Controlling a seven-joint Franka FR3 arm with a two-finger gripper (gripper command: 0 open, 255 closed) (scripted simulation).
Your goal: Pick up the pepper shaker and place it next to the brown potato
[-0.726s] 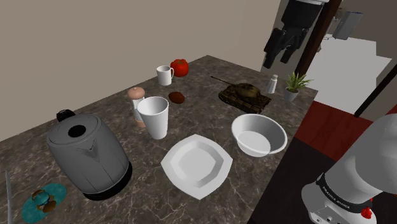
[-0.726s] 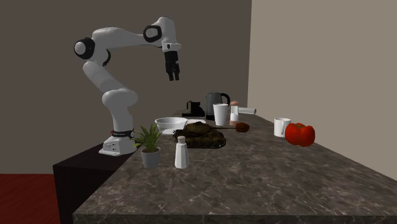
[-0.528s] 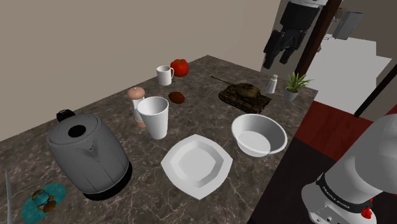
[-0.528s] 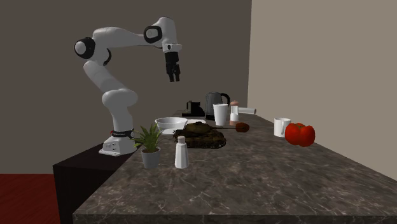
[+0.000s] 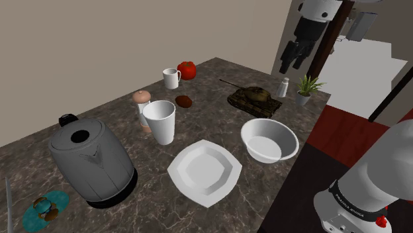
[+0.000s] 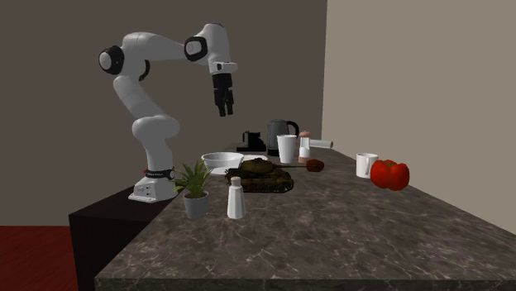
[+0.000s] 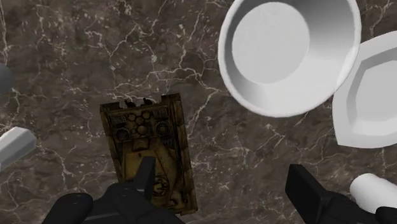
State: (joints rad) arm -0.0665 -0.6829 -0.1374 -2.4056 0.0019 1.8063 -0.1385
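Note:
The pepper shaker (image 5: pixel 284 87) is a small white bottle standing upright near the counter's far end, beside a potted plant (image 5: pixel 308 88); it is also in the second exterior view (image 6: pixel 236 198) and at the edge of the wrist view (image 7: pixel 14 146). The brown potato (image 5: pixel 183 100) (image 6: pixel 314 165) lies mid-counter behind a white cup (image 5: pixel 160 122). My black gripper (image 5: pixel 290 62) (image 6: pixel 222 107) hangs high above the counter, open and empty. In the wrist view the gripper (image 7: pixel 222 191) hovers over a toy tank (image 7: pixel 153 149), its fingers apart.
A white bowl (image 5: pixel 269 139) and square plate (image 5: pixel 203 171) sit near the counter's front edge. A grey kettle (image 5: pixel 90 158), pink-topped shaker (image 5: pixel 141 99), mug (image 5: pixel 172 78) and red pepper (image 5: pixel 187 69) stand along the wall side. The tank (image 5: pixel 254 100) lies between shaker and potato.
The hand has come down a little and drifted toward the shaker end of the counter. Nothing on the counter has moved.

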